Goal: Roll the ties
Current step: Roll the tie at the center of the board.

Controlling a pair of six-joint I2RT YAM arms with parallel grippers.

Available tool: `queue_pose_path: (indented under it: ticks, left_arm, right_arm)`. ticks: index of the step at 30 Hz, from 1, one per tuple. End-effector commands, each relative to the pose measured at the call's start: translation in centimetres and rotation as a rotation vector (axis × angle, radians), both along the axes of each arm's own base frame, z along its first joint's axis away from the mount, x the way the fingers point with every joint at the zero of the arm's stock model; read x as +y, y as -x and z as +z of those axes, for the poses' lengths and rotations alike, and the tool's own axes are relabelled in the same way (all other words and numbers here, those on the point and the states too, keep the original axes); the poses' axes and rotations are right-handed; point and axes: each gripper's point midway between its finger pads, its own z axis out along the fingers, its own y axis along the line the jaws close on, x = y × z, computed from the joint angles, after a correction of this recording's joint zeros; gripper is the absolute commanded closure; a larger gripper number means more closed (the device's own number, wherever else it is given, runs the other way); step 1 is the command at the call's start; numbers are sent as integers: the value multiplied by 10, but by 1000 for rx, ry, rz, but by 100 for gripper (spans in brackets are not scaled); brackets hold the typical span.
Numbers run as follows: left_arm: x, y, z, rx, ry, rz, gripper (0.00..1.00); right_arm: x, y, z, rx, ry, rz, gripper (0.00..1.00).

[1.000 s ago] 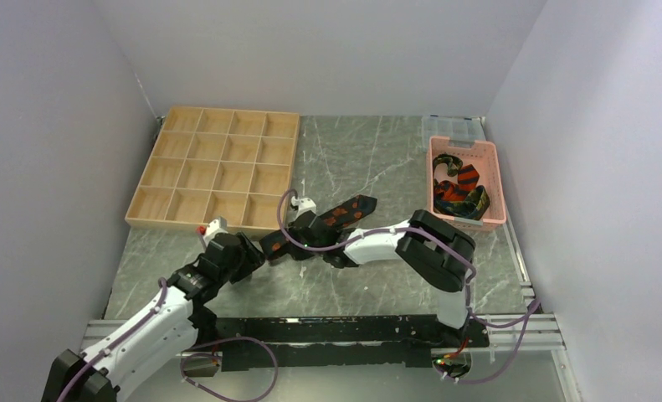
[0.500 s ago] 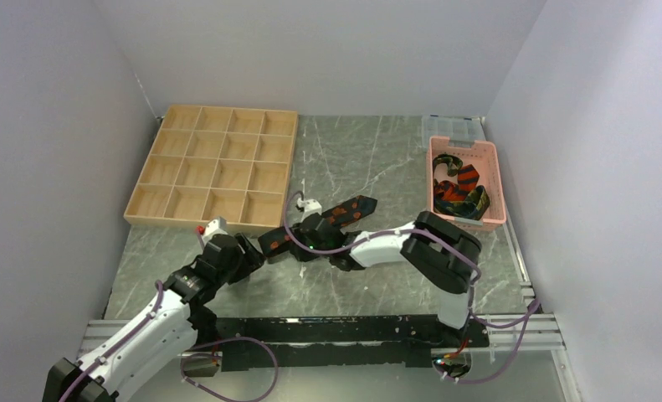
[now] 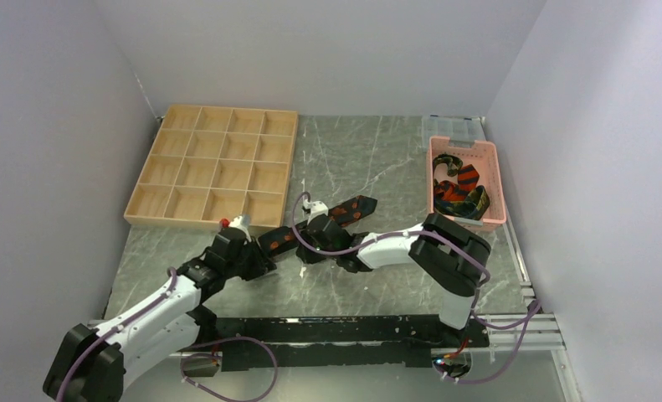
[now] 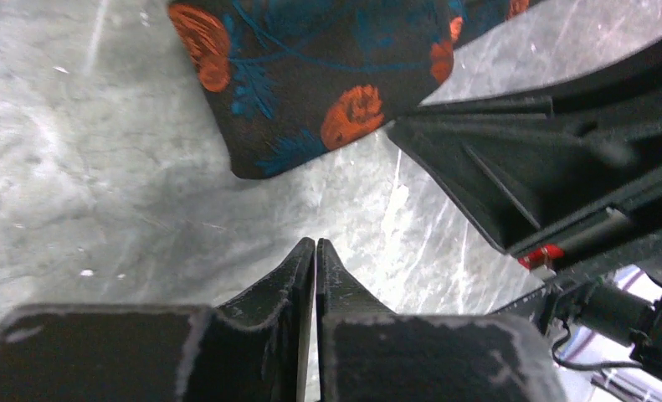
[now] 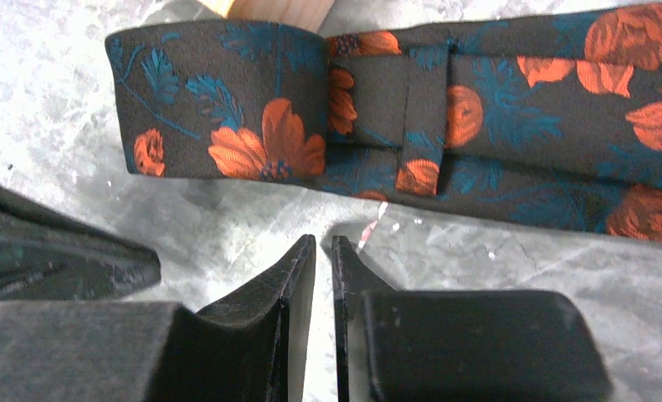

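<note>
One of the ties [image 3: 352, 208], black with orange-red flowers and teal leaves, lies flat across the middle of the table. Its near end is folded back on itself [image 5: 227, 109] and shows in the left wrist view too [image 4: 310, 84]. My left gripper [image 3: 260, 258] [image 4: 315, 244] is shut and empty, its tips on bare table just short of that folded end. My right gripper [image 3: 304, 249] [image 5: 323, 240] hovers beside the tie with only a thin slit between its fingers and nothing in them. Striped ties [image 3: 457, 188] lie bunched in the pink basket.
The pink slotted basket [image 3: 496, 180] stands at the right edge, with a clear plastic box [image 3: 453, 126] behind it. A wooden compartment tray [image 3: 214, 167] fills the back left, and its corner [image 5: 269, 8] sits just past the tie. Both grippers are close together over the grey marble table [image 3: 377, 155].
My left gripper has shut from wide open and moved right, toward the tie's folded end. The right gripper has shifted slightly right. The tie has not moved.
</note>
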Motion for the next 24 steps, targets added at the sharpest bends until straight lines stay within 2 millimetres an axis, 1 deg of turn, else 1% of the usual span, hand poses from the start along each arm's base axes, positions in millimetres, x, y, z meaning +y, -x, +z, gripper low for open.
queue_pose_path:
  ticks: [1,4,7,10,14,19,22,24]
  left_arm:
    - [-18,11,3,21,74,-101,92]
    - [-7,7,-17,51,8,-41,97]
    - [6,-9,-28,40,-74,46,97]
    - [13,-25,-31,31,-132,102,97]
    - [17,-39,-34,28,-175,140,97]
    - [31,-44,-38,27,-238,209,97]
    - [29,-46,-34,7,-230,192,97]
    - [31,-44,-34,12,-248,185,97]
  right_arm:
    - [13,-10,6,-10,-20,3,82]
    - [14,-14,9,-14,-24,-3,82]
    - [14,-15,13,-20,-23,-7,82]
    - [10,-15,14,-23,-17,-13,82]
    - [5,-14,15,-23,-17,-21,82]
    - [3,-15,18,-29,-18,-22,82]
    - [2,-15,19,-34,-18,-17,82]
    - [2,-15,20,-33,-20,-18,82]
